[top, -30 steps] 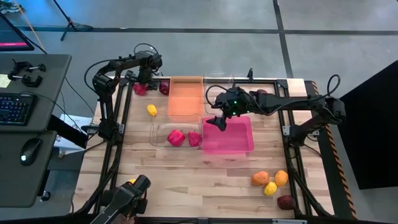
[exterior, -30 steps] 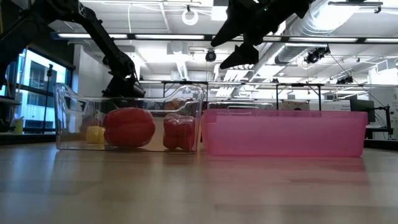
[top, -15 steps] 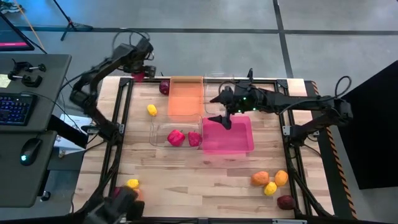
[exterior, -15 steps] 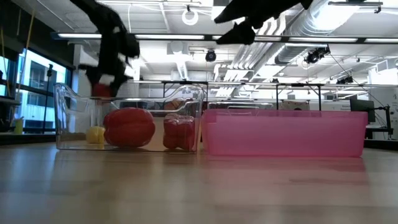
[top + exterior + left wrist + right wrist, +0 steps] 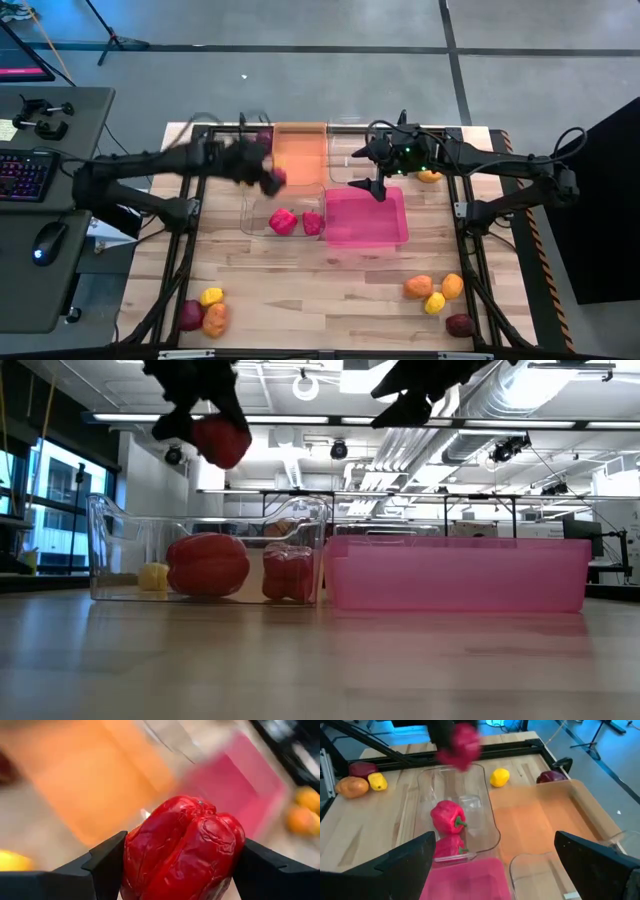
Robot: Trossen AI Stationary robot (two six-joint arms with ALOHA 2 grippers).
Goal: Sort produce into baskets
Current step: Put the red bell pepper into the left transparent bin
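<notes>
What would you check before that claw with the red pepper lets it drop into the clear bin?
1. Grip: left claw shut on the red pepper: ok.
2. Target: clear bin already holds two red peppers, so it matches: ok.
3. Position: pepper over the bin's far edge, not its middle: not ok.
4. Height: pepper well above the bin's rim: ok.
5. Right claw open, over the pink bin, out of the way: ok.

We see left gripper [image 5: 268, 178] motion-blurred over the surface, red pepper [image 5: 182, 851] cut off below, orange basket [image 5: 87, 775] smeared, right gripper [image 5: 425, 405] cropped at top.
</notes>
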